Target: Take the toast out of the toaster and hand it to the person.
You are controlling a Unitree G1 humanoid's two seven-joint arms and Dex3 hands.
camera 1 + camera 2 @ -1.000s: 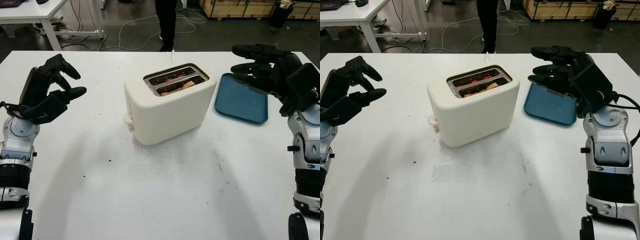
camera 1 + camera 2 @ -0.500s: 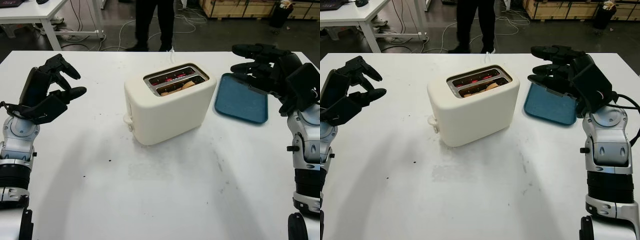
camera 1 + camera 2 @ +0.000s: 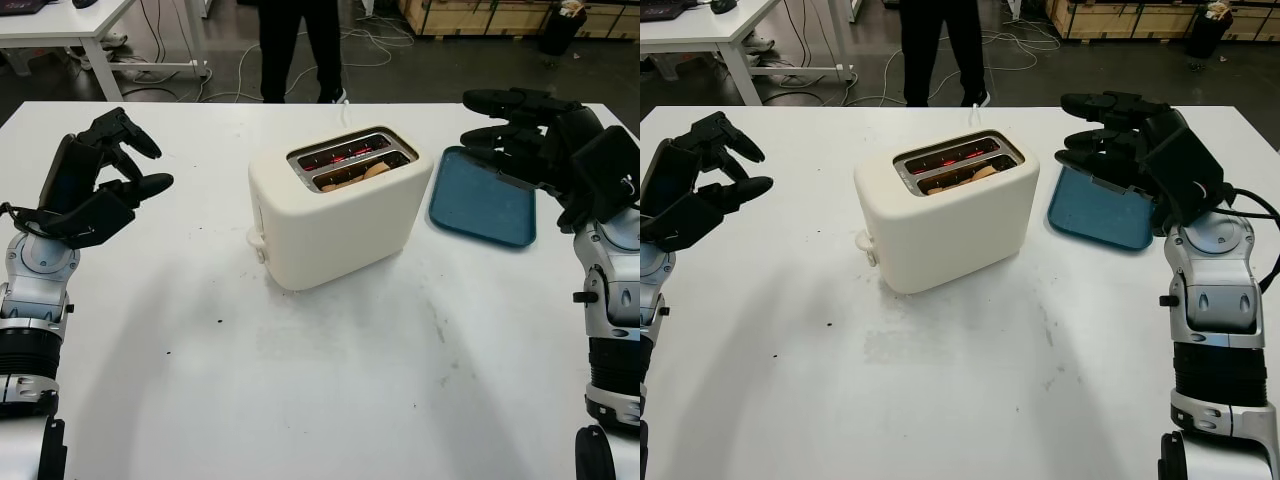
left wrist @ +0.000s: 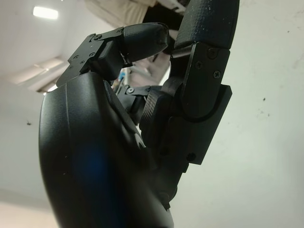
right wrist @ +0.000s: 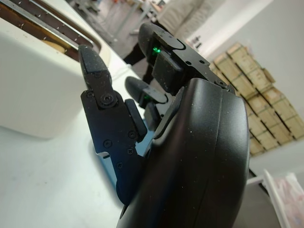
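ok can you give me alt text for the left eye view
A cream two-slot toaster stands mid-table with toast down in its nearer slot. The robot's left hand and right hand hover at either side, the right open above a blue tray. A person's legs stand beyond the white table.

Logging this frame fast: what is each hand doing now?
Left hand: nearly closed, raised at the table's left side.
Right hand: open, raised over the blue tray.
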